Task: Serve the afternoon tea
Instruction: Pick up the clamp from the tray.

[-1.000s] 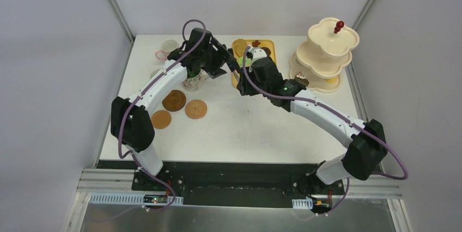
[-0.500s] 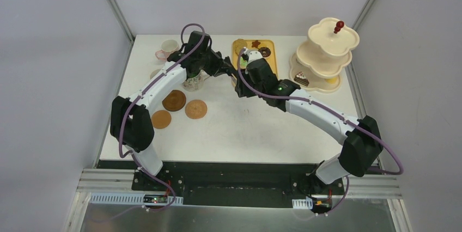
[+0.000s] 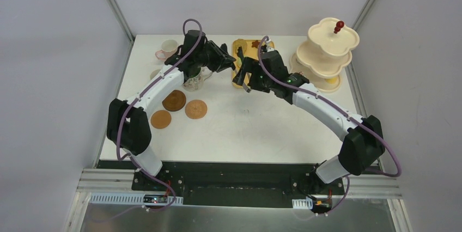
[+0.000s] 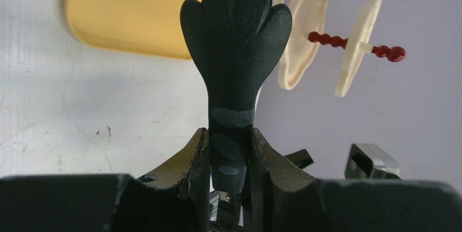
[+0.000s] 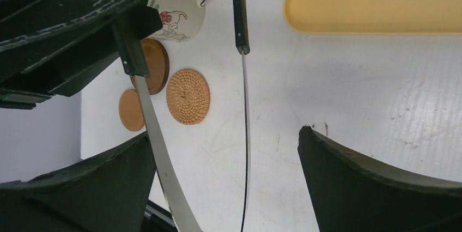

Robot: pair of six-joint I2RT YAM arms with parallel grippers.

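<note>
Grey walls, white counter [image 3: 245,128]. Far left corner: cream mug [image 3: 170,45] with pink handle, not on a coaster. Slightly nearer: patterned mug [image 5: 180,17] on bare counter, with three coasters [image 3: 174,100] just near of it, all unused. Then left fingers [image 4: 190,158], clamped on black tongs [image 4: 235,25] at the neck of one scalloped tip, apparently one blade only, other blade free. Far centre: yellow tray [image 5: 376,0] with pastries [image 3: 255,43] on it. Right fingers [image 5: 381,188] wide apart either side of the tongs' metal blades, gripping nothing. Far right: tiered stand [image 3: 327,52]. Likely risks:
- Tongs twisting or dropping out of a one-blade hold.
- Free blade swinging into patterned mug or tray edge.
- Both sets of fingers crowded close together, so a possible knock on pulling apart.
- No pinch on pastries without a regrip.
</note>
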